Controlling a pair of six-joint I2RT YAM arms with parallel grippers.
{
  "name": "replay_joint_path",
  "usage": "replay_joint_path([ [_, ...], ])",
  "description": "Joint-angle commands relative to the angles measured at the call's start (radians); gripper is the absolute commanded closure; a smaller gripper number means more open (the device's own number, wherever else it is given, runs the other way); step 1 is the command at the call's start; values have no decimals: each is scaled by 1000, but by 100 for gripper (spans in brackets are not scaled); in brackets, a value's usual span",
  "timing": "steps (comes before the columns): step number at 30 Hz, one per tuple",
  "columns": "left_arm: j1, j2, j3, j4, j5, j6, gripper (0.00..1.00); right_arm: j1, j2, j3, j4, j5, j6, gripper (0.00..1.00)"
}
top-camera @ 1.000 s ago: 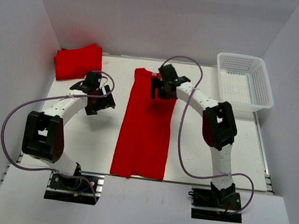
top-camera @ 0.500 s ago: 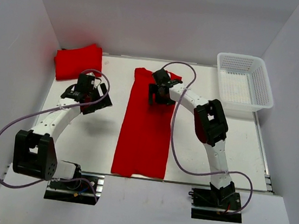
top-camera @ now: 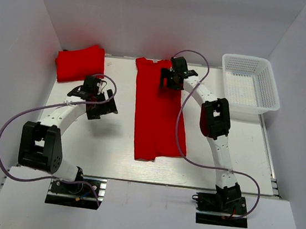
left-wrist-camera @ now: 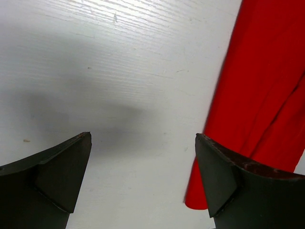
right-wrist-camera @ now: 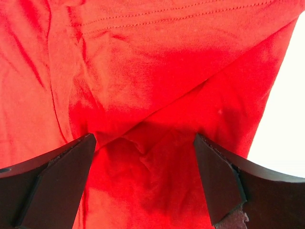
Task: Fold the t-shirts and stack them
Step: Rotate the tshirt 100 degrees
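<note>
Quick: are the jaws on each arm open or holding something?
Left gripper: open, empty, over the table.
Right gripper: open, jaws spread over the long t-shirt.

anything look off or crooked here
Only mildly: the long shirt lies slanted rather than straight, its near edge uneven, and its cloth is puckered under the open right gripper.

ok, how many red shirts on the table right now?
2. A folded t-shirt in the far-left corner, and a long t-shirt spread out in the middle. The folded one may hide another beneath.
</note>
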Motion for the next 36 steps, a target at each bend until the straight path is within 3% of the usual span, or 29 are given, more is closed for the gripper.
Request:
replay_joint_path([
  [1,-9,15,44,19,47,31,0,-19,-13,-3,50,-157,-85,10],
  [6,-30,10,1,50,81,68,0,-5,-162,-80,70,-176,-184,10],
  [9,-76,-33,-56,114,124,68,0,-8,-344,-205,77,-148,-182,10],
  [13,-156,-80,-99,104,81,47,0,-5,-635,-604,201,-129,-130,10],
  [14,-174,-90,-114,93,72,47,0,-7,-738,-809,293,-126,-108,10],
  [16,-233,-115,-142,93,55,33,0,-5,-915,-929,341,-97,-62,10],
  [20,-349,-125,-165,70,41,13,0,-4,-1112,-1243,340,-19,31,10],
  [28,-544,-105,-165,-45,3,1,0,25,-1265,-1544,159,-203,78,10],
  [36,-647,-50,-203,-7,-8,-45,0,39,-1317,-1621,80,-241,69,10],
])
